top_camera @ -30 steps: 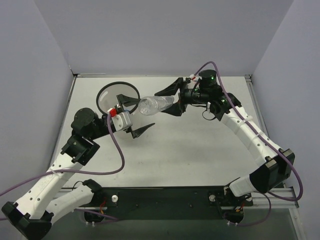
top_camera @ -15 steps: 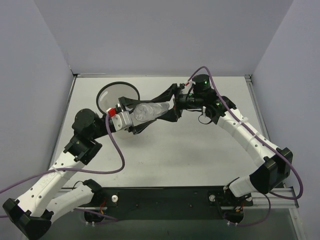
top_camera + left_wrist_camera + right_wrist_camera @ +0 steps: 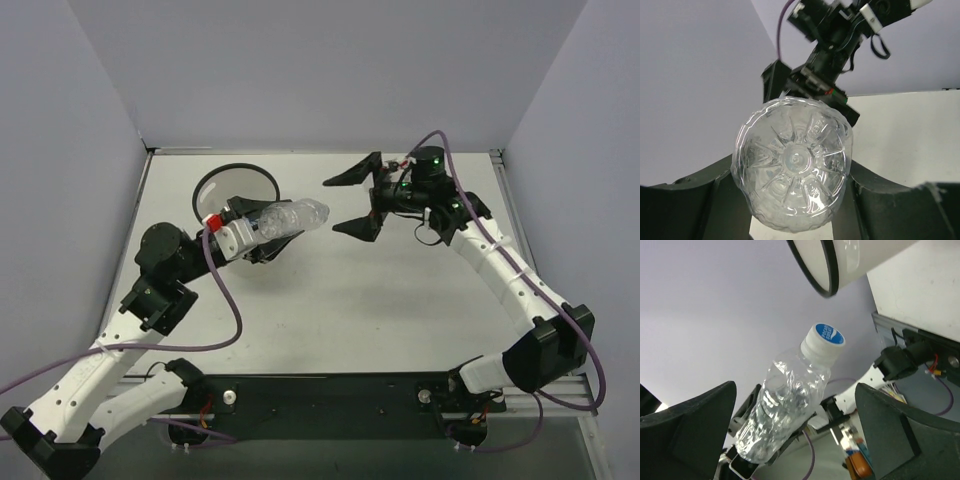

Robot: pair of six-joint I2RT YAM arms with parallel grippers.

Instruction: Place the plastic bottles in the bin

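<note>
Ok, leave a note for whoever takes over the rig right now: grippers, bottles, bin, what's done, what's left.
Left gripper: shut on the clear bottle, held on its side just right of the bin, cap toward the right arm.
Right gripper: open, empty, clear of the cap.
The bin stands upright at the table's far left; contents not visible.
No other bottles in view, so what's done is unclear.
Left to do: drop this bottle in.

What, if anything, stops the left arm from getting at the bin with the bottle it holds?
Probably nothing, so likely yes. The left tool grips the clear plastic bottle right beside the bin, whose mouth looks unobstructed; the right tool stands open, off the bottle.
</note>
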